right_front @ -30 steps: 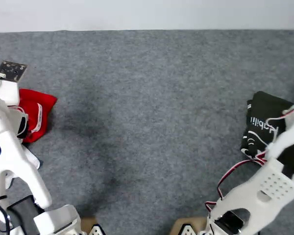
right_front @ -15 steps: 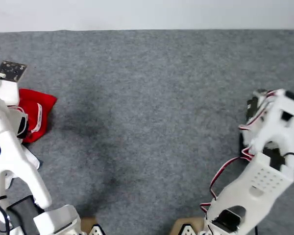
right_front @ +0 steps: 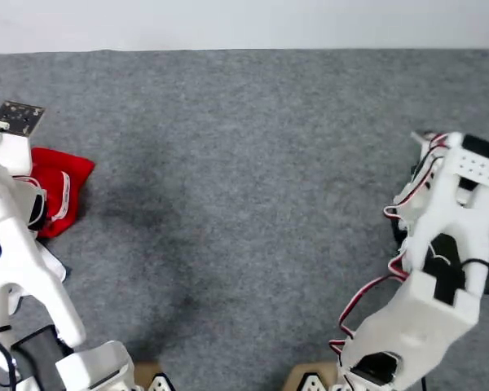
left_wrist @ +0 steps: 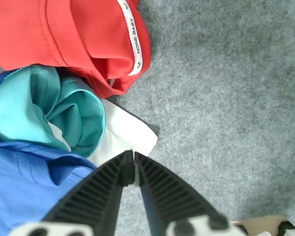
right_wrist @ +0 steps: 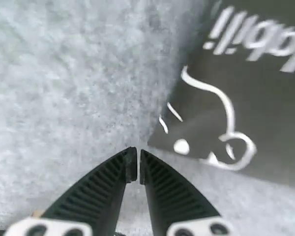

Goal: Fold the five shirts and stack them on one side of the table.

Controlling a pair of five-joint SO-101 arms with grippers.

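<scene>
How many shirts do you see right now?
5: red shirt, teal shirt, blue shirt and white shirt piled by the left gripper; black shirt beside the right gripper. The white one is mostly covered, so that is a guess.

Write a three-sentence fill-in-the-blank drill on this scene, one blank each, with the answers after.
1. The left pincer and the right pincer are both ___.
2. The printed shirt beside the right pincer is ___.
3. Near the left pincer, the shirt with the white neck band is ___.
Missing words: shut; black; red.
</scene>
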